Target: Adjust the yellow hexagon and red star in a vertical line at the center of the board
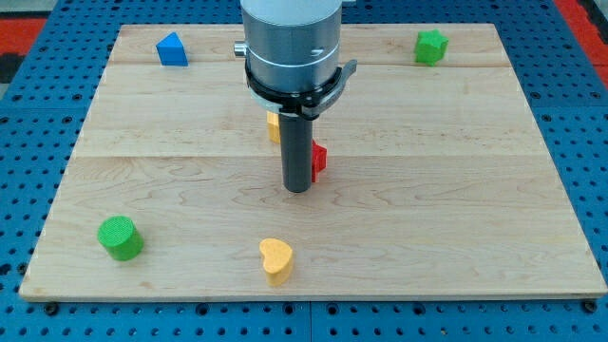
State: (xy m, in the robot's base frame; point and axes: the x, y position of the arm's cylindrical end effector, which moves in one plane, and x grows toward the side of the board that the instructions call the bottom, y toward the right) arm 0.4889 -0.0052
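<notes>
My tip (pixel 298 189) rests on the board near its centre. The rod hides most of the red star (pixel 320 159), of which only a red edge shows just right of the rod, touching or nearly touching it. The yellow hexagon (pixel 274 126) peeks out just left of the rod, a little above the red star and mostly hidden behind the arm. The two blocks lie close together, the yellow one up and to the left of the red one.
A blue block (pixel 172 49) sits at the top left and a green block (pixel 430 46) at the top right. A green cylinder (pixel 120 237) lies at the bottom left. A yellow heart (pixel 275 259) lies at the bottom centre. The wooden board (pixel 475 190) rests on a blue pegboard.
</notes>
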